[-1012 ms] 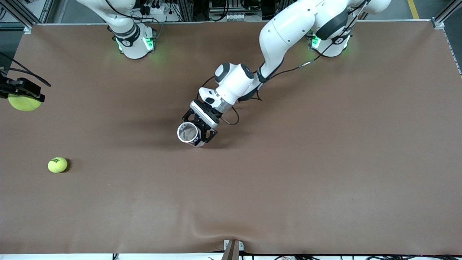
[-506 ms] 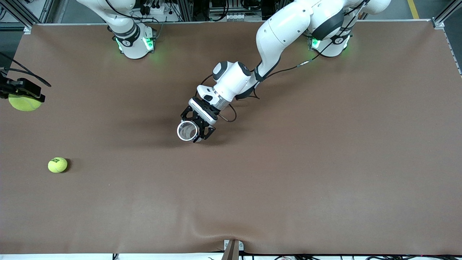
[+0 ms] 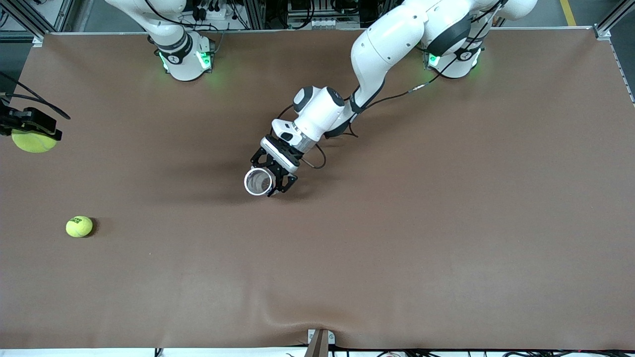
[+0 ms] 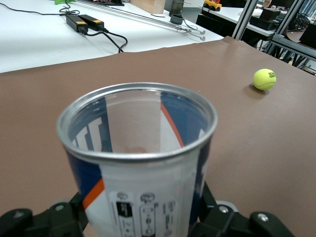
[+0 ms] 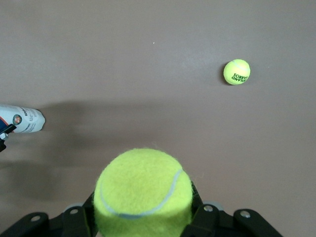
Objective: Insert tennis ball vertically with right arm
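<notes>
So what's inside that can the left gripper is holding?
Nothing: the can in the left gripper looks empty through its open mouth, only its inner wall and bottom showing. No ball is in it.

The brown surface [image 3: 446, 223] lies bare over most of its spread, toward the left arm's end and along the edge nearest the front camera. At mid-surface the left gripper [image 3: 276, 174] holds an open-mouthed tennis ball can [image 3: 258, 182] upright, its arm slanting in from its base; these block that middle stretch. Toward the right arm's end a loose tennis ball [image 3: 79, 226] rests alone, well apart from the can, with the right gripper [image 3: 31, 125] and its held ball [image 3: 33, 141] over the surface's edge there.
</notes>
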You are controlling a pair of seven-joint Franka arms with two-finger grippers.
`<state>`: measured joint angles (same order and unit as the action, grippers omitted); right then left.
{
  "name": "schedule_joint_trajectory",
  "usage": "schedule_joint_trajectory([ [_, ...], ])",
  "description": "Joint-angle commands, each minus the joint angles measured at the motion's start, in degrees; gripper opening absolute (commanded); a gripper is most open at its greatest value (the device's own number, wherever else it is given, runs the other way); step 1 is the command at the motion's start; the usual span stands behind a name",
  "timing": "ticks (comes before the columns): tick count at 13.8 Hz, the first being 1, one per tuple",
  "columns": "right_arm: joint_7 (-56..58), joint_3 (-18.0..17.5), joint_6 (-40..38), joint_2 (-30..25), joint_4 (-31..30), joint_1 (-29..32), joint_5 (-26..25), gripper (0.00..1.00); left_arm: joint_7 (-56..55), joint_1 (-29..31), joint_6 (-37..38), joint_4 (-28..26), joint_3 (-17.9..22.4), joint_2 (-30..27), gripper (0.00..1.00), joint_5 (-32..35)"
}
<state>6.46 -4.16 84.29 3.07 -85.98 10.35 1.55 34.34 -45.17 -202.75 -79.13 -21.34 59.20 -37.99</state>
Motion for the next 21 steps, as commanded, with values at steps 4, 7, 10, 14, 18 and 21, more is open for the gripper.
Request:
schedule_joint_trajectory([
  [4,0.57,0.21,-0.97,0.71,1.78,0.11,0.39,0.28,-0.77,-1.94,-0.72,1.61,1.57,0.65,0.74,-0.77],
  [7,0.48,0.21,-1.06,0.71,1.69,0.02,0.39,0.27,-0.77,-1.94,-0.72,1.62,1.66,0.56,0.73,-0.68],
  [10,0.48,0.29,-1.06,0.71,1.69,0.02,0.39,0.27,-0.77,-4.39,-0.72,1.61,5.59,0.39,0.73,-0.42],
  [14,-0.13,0.21,-1.06,0.71,1.78,-0.33,0.47,0.25,-0.77,-6.16,-0.72,2.32,8.07,0.39,0.73,-0.42],
  [18,-0.48,0.12,-0.89,0.71,1.87,-0.86,0.56,0.24,-0.86,-6.42,-0.72,2.41,7.99,0.30,0.74,-0.59],
  [21,-6.43,0.03,-0.36,0.80,1.78,-3.83,0.91,0.24,-1.82,-6.42,-0.72,2.41,7.99,0.39,0.75,-0.68],
])
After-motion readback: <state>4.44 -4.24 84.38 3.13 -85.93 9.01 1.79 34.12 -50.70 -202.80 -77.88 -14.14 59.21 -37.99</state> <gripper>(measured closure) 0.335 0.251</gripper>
